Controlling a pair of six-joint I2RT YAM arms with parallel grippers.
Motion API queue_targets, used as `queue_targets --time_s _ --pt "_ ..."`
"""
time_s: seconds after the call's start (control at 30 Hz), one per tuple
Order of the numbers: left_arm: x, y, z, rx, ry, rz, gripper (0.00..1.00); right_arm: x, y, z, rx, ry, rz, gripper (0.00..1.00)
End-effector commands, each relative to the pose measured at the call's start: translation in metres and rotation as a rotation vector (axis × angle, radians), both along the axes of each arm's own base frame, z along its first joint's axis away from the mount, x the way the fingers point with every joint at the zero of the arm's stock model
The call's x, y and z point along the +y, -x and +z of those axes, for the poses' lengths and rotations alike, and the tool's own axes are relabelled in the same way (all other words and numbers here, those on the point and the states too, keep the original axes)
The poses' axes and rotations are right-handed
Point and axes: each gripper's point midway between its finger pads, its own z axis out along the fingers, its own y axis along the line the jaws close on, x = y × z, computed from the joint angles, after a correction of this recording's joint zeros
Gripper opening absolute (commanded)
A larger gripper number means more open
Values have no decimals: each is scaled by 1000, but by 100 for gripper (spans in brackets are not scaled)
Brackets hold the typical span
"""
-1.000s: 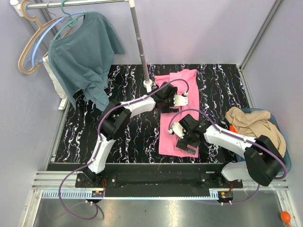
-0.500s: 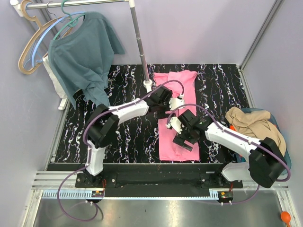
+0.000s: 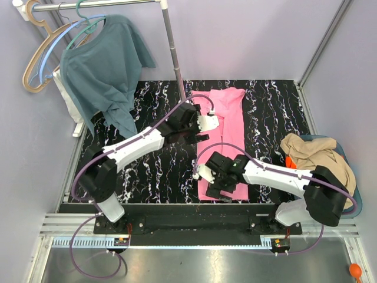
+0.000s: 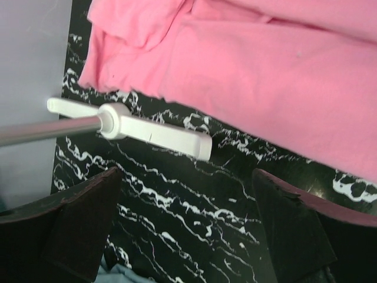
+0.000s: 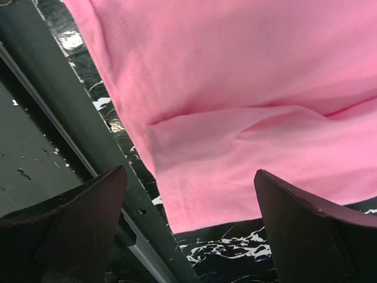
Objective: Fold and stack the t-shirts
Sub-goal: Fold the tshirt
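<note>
From above, the bright pink cotton t-shirt lies as a long, soft, lightly creased strip on the black, white-veined marble-pattern table. The left gripper hovers at its left edge and the right gripper over its near hem, their jaw gaps unclear here. A crumpled tan-beige t-shirt fills the blue bin, hiding all but a sliver of the orange t-shirt. The left wrist camera shows dark fingers spread wide, holding nothing, above the table beside the white plastic rack foot. The right wrist camera shows fingers equally wide apart and empty over the stitched hem, where a folded layer overlaps.
</note>
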Motion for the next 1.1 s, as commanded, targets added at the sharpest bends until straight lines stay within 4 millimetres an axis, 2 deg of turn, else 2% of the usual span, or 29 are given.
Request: queue_targets --time_s 0.0,0.23,0.47,0.63,0.73,0.77,0.97,1.07 --pt "26 -5 15 -46 30 80 99 14 2 9 -4 -26 24 100" --pt "49 2 3 -50 -9 100 99 13 -5 -10 -27 14 49 100" --pt "60 8 -5 -39 -18 106 99 14 -7 -24 -12 41 60 99" --pt "66 13 -13 -30 -22 106 99 8 -7 -34 -15 73 81 97" --pt "69 16 -17 -28 -29 107 99 6 -4 -43 9 96 92 90" --pt "70 17 -18 -28 -34 105 99 6 -4 -44 13 97 92 82" --pt "81 21 -23 -35 -49 116 99 6 1 -51 50 110 88 60" --pt "86 21 -25 -35 -49 127 99 8 9 -55 99 101 92 45"
